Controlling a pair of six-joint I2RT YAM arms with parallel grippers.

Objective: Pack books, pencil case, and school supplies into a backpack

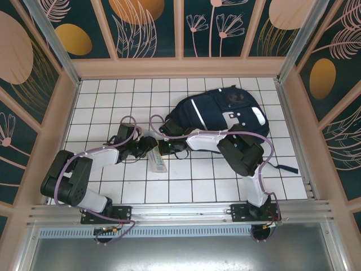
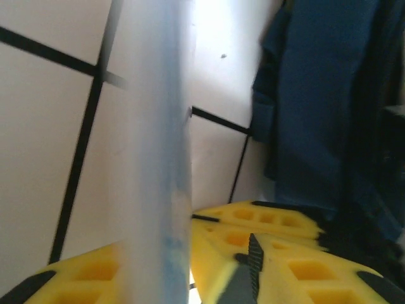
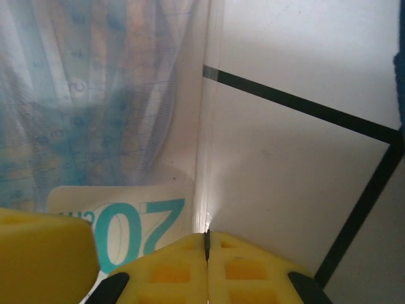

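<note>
**Top external view**
- Backpack: lay flat on the white tiled table. I could not make out its opening or its contents.
- Clear packet: held up between the grippers, just off the backpack's left side, outside the bag. It was the one loose item I counted there.
- Left gripper: sat left of the backpack, over the packet's far end.
- Right gripper: sat between the left gripper and the backpack, over that same end.

**Left wrist view**
- Clear packet: a blurred pale strip, running up the frame close to the lens.
- Left gripper: yellow fingers stood apart, one on each side of the packet. I could not tell whether they pressed on it.
- Backpack: navy fabric just beyond the packet, near but not touching it.

**Right wrist view**
- Clear packet: blue print and a teal "20" were visible, on the side away from the backpack.
- Right gripper: fingers were pressed together. The packet's clear edge ran down into their seam, so I read it as pinched on that edge.

**Progress, my judgement**
- Likely done: the books and the other supplies, since only the packet was still outside the bag. I could not confirm this with the bag's inside hidden.
- Left to do: carry the packet into the backpack.
- Step in hand: securing the packet with both arms.
</note>
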